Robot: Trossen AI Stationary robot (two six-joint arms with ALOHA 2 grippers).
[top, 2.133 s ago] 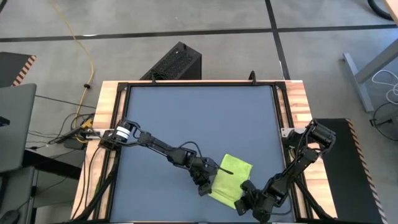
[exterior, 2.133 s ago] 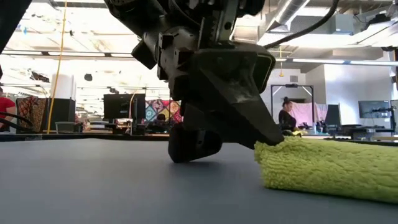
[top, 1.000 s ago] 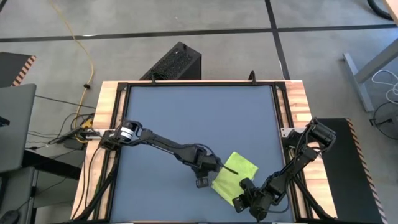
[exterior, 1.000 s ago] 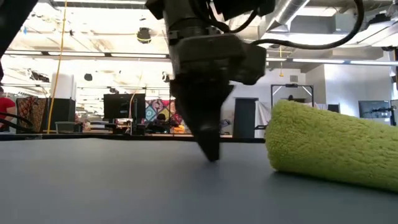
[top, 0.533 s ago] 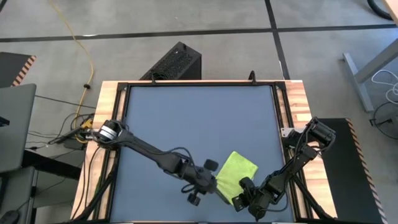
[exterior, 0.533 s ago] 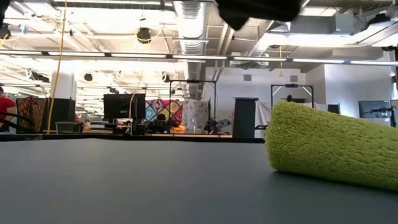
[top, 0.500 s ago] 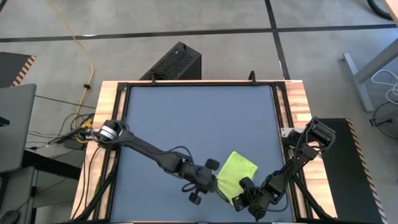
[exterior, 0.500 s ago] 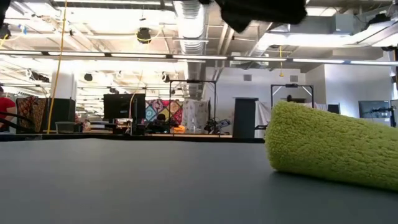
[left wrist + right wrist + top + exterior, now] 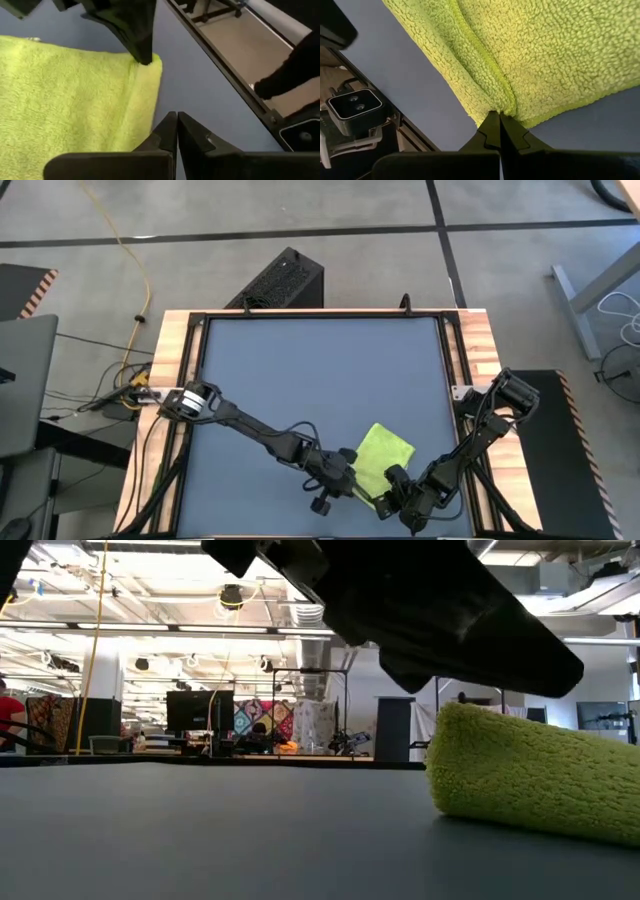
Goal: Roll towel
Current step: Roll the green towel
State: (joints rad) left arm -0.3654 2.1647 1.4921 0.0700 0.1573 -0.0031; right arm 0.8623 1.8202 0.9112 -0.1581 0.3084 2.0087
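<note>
1. Lime-green terry cloth, the towel, lies folded on the blue-grey worktop near its front edge, right of centre and turned at an angle.
2. The right hand sits at the towel's near corner. Its wrist view shows both fingers pressed together on the doubled hem of the towel, with the tips pinching the fold.
3. In the left wrist view that same pair of dark fingers bites the corner of the towel.
4. The left hand hangs just beside the towel's left edge, low over the worktop. Its two fingers are closed tip to tip and hold nothing; they point past the towel's edge at bare worktop.
5. From table height the towel rises as a thick rounded wedge at the right, its lifted end towards the middle, with the dark bulk of an arm above it.
6. Beyond the worktop's far edge a black box stands on the floor.
</note>
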